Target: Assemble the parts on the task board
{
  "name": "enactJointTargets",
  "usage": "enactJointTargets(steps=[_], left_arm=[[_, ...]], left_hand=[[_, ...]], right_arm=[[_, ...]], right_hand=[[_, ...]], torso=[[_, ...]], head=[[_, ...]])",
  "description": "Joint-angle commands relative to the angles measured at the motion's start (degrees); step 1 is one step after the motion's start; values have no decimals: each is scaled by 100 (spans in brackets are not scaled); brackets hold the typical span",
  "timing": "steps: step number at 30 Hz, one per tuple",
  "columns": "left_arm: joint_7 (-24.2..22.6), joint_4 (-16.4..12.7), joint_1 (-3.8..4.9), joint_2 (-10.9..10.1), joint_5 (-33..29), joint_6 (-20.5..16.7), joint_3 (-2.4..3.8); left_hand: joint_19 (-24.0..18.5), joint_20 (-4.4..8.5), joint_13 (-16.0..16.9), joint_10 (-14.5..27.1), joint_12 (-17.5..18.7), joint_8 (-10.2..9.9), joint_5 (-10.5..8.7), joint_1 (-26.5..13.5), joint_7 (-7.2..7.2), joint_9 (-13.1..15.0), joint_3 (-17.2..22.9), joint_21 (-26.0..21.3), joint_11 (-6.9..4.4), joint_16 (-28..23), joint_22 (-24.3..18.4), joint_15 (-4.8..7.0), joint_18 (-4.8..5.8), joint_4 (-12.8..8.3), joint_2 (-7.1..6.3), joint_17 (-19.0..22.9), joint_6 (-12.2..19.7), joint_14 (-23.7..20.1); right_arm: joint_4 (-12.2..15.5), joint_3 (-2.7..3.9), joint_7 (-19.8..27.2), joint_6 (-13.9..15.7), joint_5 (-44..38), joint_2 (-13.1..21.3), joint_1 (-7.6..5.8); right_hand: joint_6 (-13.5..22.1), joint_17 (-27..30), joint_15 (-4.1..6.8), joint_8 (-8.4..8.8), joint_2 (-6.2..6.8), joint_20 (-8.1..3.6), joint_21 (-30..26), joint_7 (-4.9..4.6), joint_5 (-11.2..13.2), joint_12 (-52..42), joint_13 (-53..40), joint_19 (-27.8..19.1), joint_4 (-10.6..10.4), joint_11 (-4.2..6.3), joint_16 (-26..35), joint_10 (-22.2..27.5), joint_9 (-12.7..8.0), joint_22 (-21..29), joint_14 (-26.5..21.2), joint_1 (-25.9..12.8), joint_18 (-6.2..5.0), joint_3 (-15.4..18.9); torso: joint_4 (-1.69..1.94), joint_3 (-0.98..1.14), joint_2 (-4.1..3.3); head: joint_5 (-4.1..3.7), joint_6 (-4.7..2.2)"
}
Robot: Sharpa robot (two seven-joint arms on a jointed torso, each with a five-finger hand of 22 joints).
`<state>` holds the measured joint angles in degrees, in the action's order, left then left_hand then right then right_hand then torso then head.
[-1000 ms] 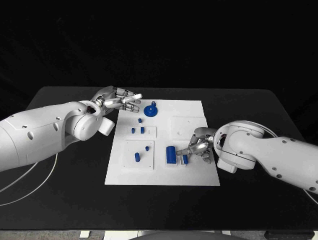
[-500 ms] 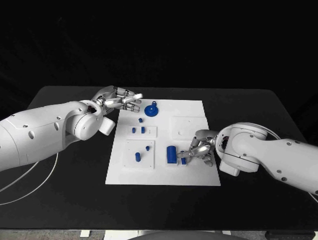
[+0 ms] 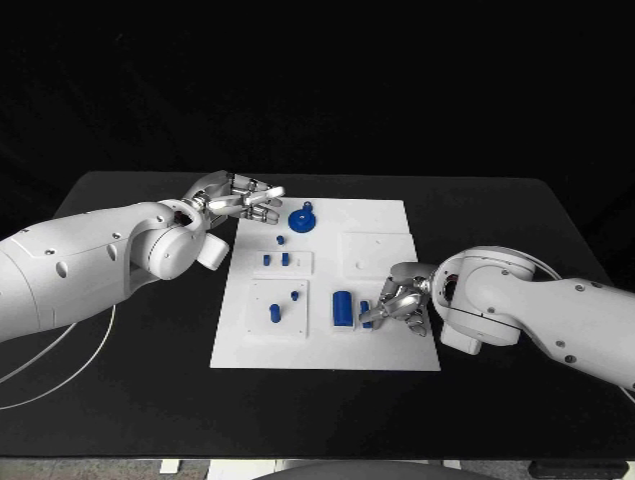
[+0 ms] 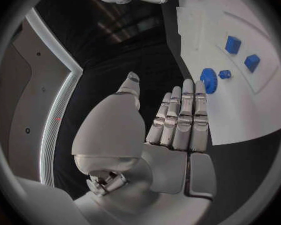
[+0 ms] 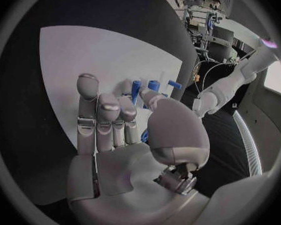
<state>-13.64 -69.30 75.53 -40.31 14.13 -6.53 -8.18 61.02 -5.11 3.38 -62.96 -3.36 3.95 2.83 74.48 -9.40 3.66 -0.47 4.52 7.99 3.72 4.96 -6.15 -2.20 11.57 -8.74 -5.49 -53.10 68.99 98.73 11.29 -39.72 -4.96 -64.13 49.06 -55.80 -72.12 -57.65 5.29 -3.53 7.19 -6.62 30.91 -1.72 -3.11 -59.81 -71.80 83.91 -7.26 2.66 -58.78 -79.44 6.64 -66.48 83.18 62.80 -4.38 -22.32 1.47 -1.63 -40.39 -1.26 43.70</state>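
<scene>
Blue gear [image 4: 208, 78], beside left robot hand [image 4: 178, 120]

Table [image 3: 144, 400]: matt black, smooth, no glare. Board [image 3: 332, 350]: white, looked like matt plastic, flat finish w/ shallow raised panels. Parts [image 3: 342, 309]: blue, plastic-looking, slight sheen on the round one [image 3: 301, 222]. Left hand [image 3: 239, 204]: silver metal-look, satin to glossy, bright highlights on fingers [image 4: 181, 120]; palm shell smooth grey. Right hand [image 3: 399, 301]: same silver finish, smooth. Arms [image 3: 72, 270]: white glossy plastic-type shells, smooth. Cable [image 3: 58, 350]: white, smooth sheath.
</scene>
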Motion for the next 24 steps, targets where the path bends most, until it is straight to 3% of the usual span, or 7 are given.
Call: enactJointTargets(steps=[1, 3, 8, 15, 17, 20, 24], left_arm=[[-27, -11, 5, 8, 24, 73, 4], [-25, -11, 5, 10, 27, 76, 4], [-21, -10, 5, 14, 32, 77, 4], [-19, -7, 5, 16, 33, 77, 4], [-20, -7, 5, 16, 33, 77, 4], [-21, -8, 5, 14, 33, 77, 4], [-35, -9, 5, 7, 33, 61, 4]], left_hand=[[-15, -9, 2, 40, -11, -12, -8, 20, -13, -8, 7, -2, 5, -8, -10, -22, 32, 18, 9, 2, 43, -24], [-14, -10, 2, 40, -12, -11, -8, 23, -14, -8, 14, 0, 5, -8, -9, -22, 31, -4, 19, 0, 43, -25], [-14, -10, 2, 40, -12, -11, -8, 23, -14, -8, 14, 0, 5, -8, -9, -22, 31, -4, 19, 0, 43, -25], [-14, -10, 2, 40, -12, -11, -8, 23, -14, -8, 14, 0, 5, -8, -9, -22, 31, -4, 19, 0, 43, -25], [-14, -10, 2, 40, -12, -11, -8, 23, -14, -8, 14, 0, 5, -8, -9, -22, 31, -4, 19, 0, 43, -25], [-14, -10, 2, 40, -12, -11, -8, 23, -14, -8, 14, 0, 5, -8, -9, -22, 31, -4, 19, 0, 43, -25], [-14, -10, 2, 40, -12, -11, -8, 23, -14, -8, 14, 0, 5, -8, -9, -22, 31, -4, 19, 0, 43, -25]], right_arm=[[-52, -29, -319, -201, -40, 8, 38], [-69, -29, -314, -202, -64, 6, 38], [-133, -30, -298, -186, -145, -33, 38], [-193, -31, -281, -143, -199, -62, 39], [-202, -31, -263, -130, -203, -58, 39], [-220, -30, -214, -115, -159, -43, 40], [-267, -24, -69, -146, 3, -2, 40]], right_hand=[[44, 5, 28, -11, -137, -24, -32, -18, 1, 4, -6, 252, 335, 11, 24, 12, -18, 8, -2, 18, 89, -74], [44, 10, 24, -6, -253, -20, -19, -13, -57, -12, -8, 251, 788, 6, 19, 9, -8, 2, 0, 30, 93, -46], [18, 17, 21, -11, -475, -16, 6, 10, -133, -21, 1, 249, 1321, 14, 8, 9, 19, -15, -1, 124, 102, -48], [13, 34, 17, -12, -611, -14, 8, 16, -139, -31, 14, 249, 1545, 18, 1, 9, 45, -26, -4, 24, 106, 1], [12, 36, 16, -12, -590, -14, 7, 17, -152, -34, 14, 251, 1517, 17, 0, 8, 46, -26, -4, -34, 105, 28], [1, 42, 10, -12, -372, -12, -3, 12, -191, -28, 23, 250, 1267, 8, 3, 7, 39, -22, -7, -285, 101, 206], [22, 84, -9, -13, 183, 1, -64, -22, -221, 29, 68, 236, 132, -16, 47, 47, 20, 0, -23, -125, 76, 862]], torso=[[-5, -1, 2], [-2, -2, 5], [1, -2, 0], [3, -2, 3], [3, -2, 3], [3, -1, 0], [-1, 3, 2]], head=[[-8, -1], [-10, 2], [-13, 5], [-18, 0], [-18, 0], [-21, -14], [-20, -41]])
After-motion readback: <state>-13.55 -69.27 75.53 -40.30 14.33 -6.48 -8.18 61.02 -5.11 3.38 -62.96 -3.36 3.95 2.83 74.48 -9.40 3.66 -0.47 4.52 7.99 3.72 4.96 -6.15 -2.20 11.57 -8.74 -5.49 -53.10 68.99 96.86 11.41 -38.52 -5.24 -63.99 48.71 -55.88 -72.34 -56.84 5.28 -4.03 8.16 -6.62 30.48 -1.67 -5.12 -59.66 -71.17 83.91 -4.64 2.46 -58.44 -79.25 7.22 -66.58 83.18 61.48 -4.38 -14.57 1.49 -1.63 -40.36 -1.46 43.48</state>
